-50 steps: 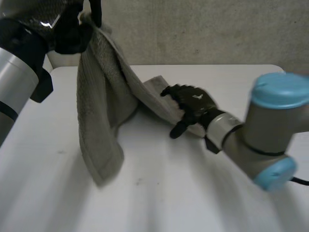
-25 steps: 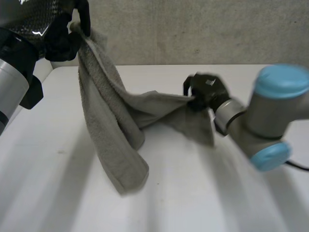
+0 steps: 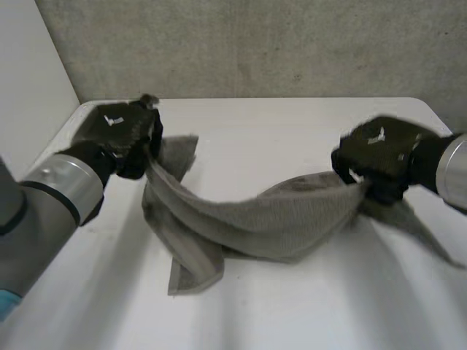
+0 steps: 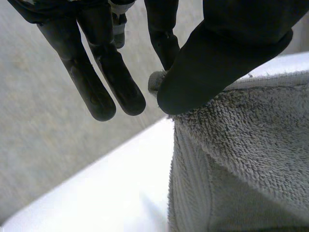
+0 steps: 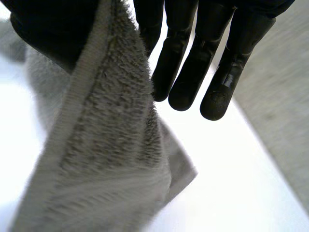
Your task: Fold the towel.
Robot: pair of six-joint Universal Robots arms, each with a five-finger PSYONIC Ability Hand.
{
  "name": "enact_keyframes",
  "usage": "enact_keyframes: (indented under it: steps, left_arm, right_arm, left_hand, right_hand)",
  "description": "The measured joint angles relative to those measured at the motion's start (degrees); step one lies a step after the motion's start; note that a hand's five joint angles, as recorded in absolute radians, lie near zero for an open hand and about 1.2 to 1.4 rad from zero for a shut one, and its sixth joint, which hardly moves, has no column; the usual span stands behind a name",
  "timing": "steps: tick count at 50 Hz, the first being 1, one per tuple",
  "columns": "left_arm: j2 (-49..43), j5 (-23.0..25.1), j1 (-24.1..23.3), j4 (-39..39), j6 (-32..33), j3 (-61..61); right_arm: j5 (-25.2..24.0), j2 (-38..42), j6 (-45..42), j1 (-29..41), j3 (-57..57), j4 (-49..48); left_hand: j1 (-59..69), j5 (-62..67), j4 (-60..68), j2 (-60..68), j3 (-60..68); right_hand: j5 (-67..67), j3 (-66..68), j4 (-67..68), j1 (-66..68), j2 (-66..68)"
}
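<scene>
A grey-brown towel (image 3: 270, 219) hangs stretched between my two hands and sags onto the white table (image 3: 292, 306) in the middle. My left hand (image 3: 120, 135), at the table's left, pinches one corner; one towel end trails folded on the table below it. In the left wrist view the thumb (image 4: 217, 53) presses the towel (image 4: 241, 159) edge against a finger, the other fingers (image 4: 96, 77) straight. My right hand (image 3: 379, 157), at the table's right, grips the opposite end. In the right wrist view the towel (image 5: 111, 145) runs between thumb and fingers (image 5: 193, 63), its corner hanging down.
A grey concrete wall (image 3: 292, 44) stands behind the table's far edge. A white panel (image 3: 29, 65) rises at the left. Bare tabletop lies in front of the towel and behind it.
My left hand has come down from high up but is still well above the table. My right hand has closed on the towel and pulled it right, spreading it between both hands.
</scene>
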Motion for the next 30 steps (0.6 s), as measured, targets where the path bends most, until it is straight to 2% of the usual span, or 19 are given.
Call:
enact_keyframes:
  steps: [5, 9, 16, 21, 24, 28, 30]
  left_arm:
    - [-5.8, 0.1, -0.2, 0.0, 1.8, 1.6]
    - [-12.1, 0.1, -0.5, 0.3, 4.7, 6.0]
    - [-19.6, -0.7, -0.6, 4.3, 7.2, 23.2]
    - [-21.1, -3.4, -0.5, 10.7, 7.2, 36.4]
    - [-19.8, -6.4, -0.2, 15.9, 6.8, 40.9]
    - [-17.5, -8.5, 0.1, 19.4, 6.7, 40.2]
    - [-16.6, -8.9, 0.2, 20.1, 6.7, 38.4]
  right_arm:
    - [3.4, 6.5, -3.6, 0.3, 0.3, 0.3]
    - [7.2, 13.9, -4.2, 0.7, -3.3, -3.0]
    - [11.6, 21.2, -0.5, 1.4, -15.6, -19.7]
    - [12.2, 19.7, 4.5, 1.6, -20.0, -37.5]
    - [10.9, 15.1, 7.8, 1.7, -17.7, -50.9]
    - [8.6, 11.0, 9.3, 1.6, -13.2, -57.0]
    - [7.7, 10.0, 9.5, 1.6, -11.5, -57.0]
  left_hand:
    - [0.0, 0.0, 0.0, 0.0, 0.0]
    - [0.0, 0.0, 0.0, 0.0, 0.0]
    - [0.0, 0.0, 0.0, 0.0, 0.0]
    - [0.0, 0.0, 0.0, 0.0, 0.0]
    - [0.0, 0.0, 0.0, 0.0, 0.0]
    - [0.0, 0.0, 0.0, 0.0, 0.0]
    - [0.0, 0.0, 0.0, 0.0, 0.0]
  right_hand:
    - [0.0, 0.0, 0.0, 0.0, 0.0]
    - [0.0, 0.0, 0.0, 0.1, 0.0]
    - [0.0, 0.0, 0.0, 0.1, 0.0]
    - [0.0, 0.0, 0.0, 0.1, 0.0]
    - [0.0, 0.0, 0.0, 0.1, 0.0]
    - [0.1, 0.0, 0.0, 0.1, 0.0]
    - [0.1, 0.0, 0.0, 0.1, 0.0]
